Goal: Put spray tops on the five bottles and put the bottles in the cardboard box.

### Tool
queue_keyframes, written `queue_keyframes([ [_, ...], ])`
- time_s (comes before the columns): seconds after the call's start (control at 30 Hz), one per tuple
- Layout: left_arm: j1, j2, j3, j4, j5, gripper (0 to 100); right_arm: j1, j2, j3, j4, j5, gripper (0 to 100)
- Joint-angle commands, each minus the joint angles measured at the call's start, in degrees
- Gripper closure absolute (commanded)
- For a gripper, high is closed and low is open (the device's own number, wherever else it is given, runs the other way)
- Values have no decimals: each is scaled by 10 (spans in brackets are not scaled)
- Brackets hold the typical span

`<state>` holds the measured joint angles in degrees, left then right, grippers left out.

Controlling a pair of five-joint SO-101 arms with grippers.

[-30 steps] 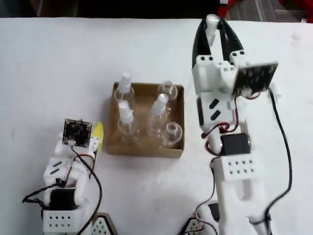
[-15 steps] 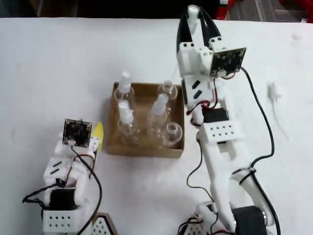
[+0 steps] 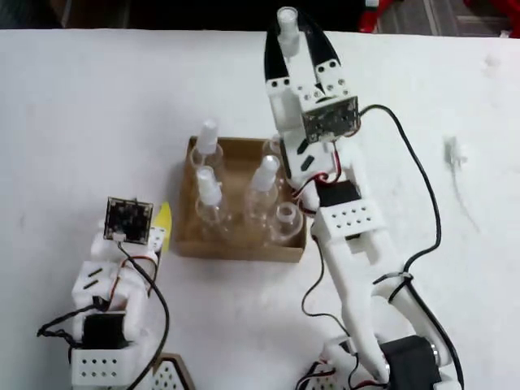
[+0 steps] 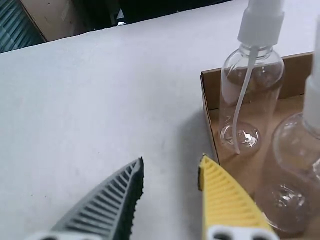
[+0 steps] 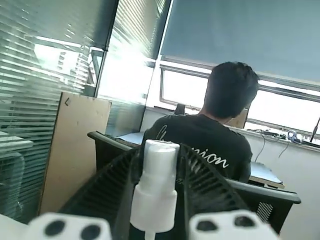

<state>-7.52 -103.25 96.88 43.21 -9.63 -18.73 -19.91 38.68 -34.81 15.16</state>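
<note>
The left pincer (image 4: pixel 170 169) rests on the white bench (image 3: pixel 97 97) at 8 o'clock of the cardboard box (image 3: pixel 188 236). Its grey and yellow fingers are spread, with nothing between them.

The box lies open-topped at mid-bench and holds five clear plastic bottles, all standing upright with their necks up. Three of them wear white spray tops: the far-left bottle (image 3: pixel 206 150) in the 10 o'clock corner, with a thin dip tube running down inside it, the near-left bottle (image 3: pixel 210 197) at 8 o'clock, and the middle bottle (image 3: pixel 263 182). Two have bare, open necks: the near-right bottle (image 3: pixel 287 218) at 4 o'clock and the far-right bottle (image 3: pixel 273 149) at 1 o'clock, partly hidden under the right arm.

The right pincer (image 3: pixel 290 31) sits at 1 o'clock of the box, near the bench's far edge. Its black fingers are clamped on one white spray top (image 3: pixel 288 18), whose long axis runs along the fingers with its head toward 12 o'clock.

A small white piece (image 3: pixel 455 151) lies on the bench at 3 o'clock, well apart from the box and too small to identify.
</note>
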Motion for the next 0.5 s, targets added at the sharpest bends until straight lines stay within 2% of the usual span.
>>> queue_keyframes([
  [0.0,3,-3,1,-3,-4,835,-23,-16,8,-15,13,982],
  [0.47,3,-3,1,-4,-4,835,-28,-58,100,-15,10,982],
])
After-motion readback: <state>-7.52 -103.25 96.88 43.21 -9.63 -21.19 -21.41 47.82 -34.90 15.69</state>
